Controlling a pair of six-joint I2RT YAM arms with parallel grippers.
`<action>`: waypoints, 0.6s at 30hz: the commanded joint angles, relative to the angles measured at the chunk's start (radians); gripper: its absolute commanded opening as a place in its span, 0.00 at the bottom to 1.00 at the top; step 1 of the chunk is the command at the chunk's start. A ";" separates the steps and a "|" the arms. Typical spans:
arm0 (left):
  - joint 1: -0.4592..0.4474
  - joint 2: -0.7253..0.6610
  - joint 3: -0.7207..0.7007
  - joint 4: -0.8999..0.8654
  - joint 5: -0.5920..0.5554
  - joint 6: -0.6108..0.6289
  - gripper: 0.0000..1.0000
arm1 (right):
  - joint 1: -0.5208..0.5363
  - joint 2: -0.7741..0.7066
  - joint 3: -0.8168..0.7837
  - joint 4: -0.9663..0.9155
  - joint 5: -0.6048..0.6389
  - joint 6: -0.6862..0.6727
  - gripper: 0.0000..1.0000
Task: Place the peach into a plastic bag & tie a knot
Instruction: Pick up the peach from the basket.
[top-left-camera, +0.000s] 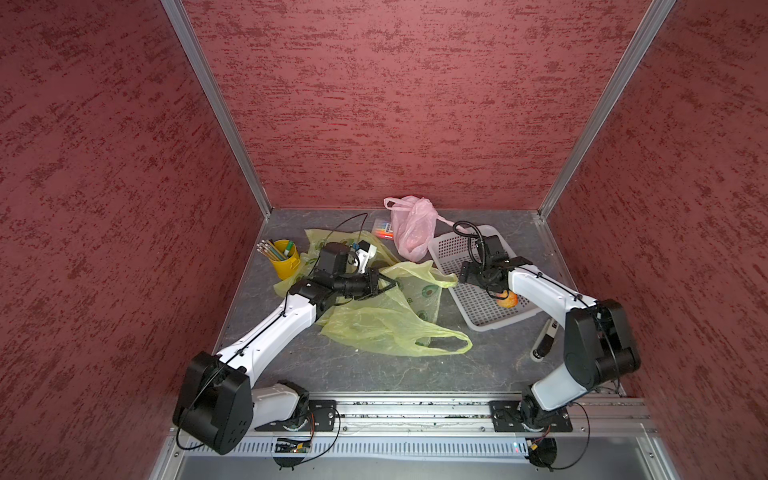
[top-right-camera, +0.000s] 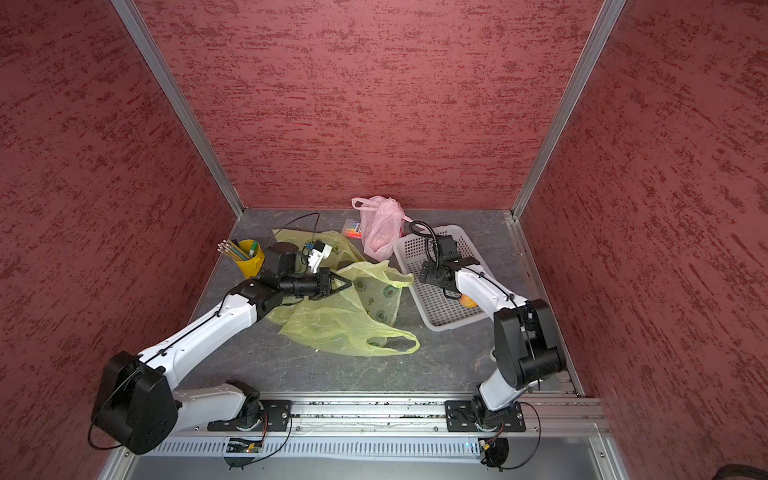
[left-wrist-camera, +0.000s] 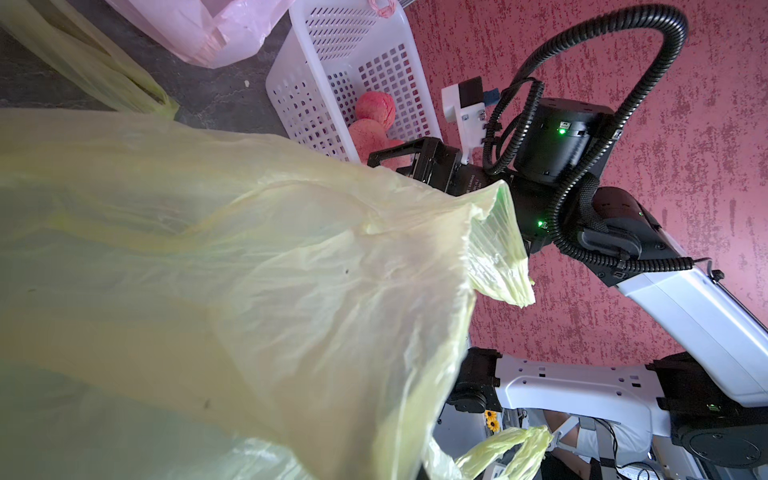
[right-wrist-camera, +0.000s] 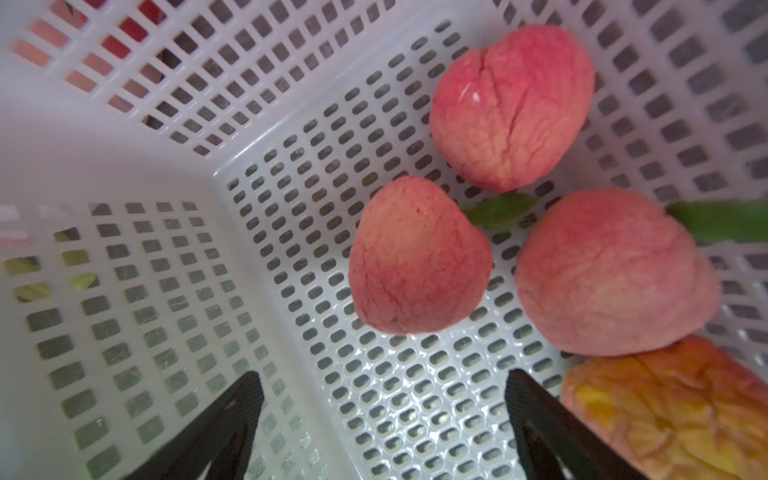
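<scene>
since no peach has left the white basket (top-left-camera: 451, 245), the task stands near its start. 3 peaches lie on the basket floor in the right wrist view, and the yellow bag (top-left-camera: 374, 322), spread just beside the basket, shows nothing inside it. the bagging and the knot are both yet to come.

what looks prepared is the bag. the left gripper (top-left-camera: 385, 286) is clamped on a fold of its rim, on the edge facing the basket, and holds that edge up off the table. the left wrist view is mostly filled by the yellow film, with the basket beyond it. whether the mouth gapes enough for a peach i cannot tell.

the right gripper (right-wrist-camera: 382, 374) hangs inside the basket, jaws spread wide and empty. as far as this view shows, it touches neither fruit nor basket wall. the nearest peach (right-wrist-camera: 419, 257) lies just ahead of the gap between the jaws, apart from both. the other 2 peaches sit close behind it, nearer the basket wall. an orange-yellow fruit (right-wrist-camera: 665, 411) lies just beside 1 finger, against the same wall.

by my judgement the step in hand is the reach for that nearest peach. after that come the carry out of the basket to the bag's raised edge, the drop, and the tying. a pink bag (top-left-camera: 411, 232) stands at the basket's far end, and nothing shows it has a part here.
</scene>
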 joint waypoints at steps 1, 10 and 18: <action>0.004 0.003 0.004 0.008 0.000 0.019 0.00 | -0.020 0.062 0.058 0.030 0.051 -0.003 0.96; 0.003 -0.004 -0.012 0.019 0.000 0.008 0.00 | -0.041 0.202 0.154 0.053 0.054 -0.020 0.99; 0.005 0.002 0.000 0.025 -0.001 -0.002 0.00 | -0.043 0.176 0.155 0.082 -0.020 -0.023 0.62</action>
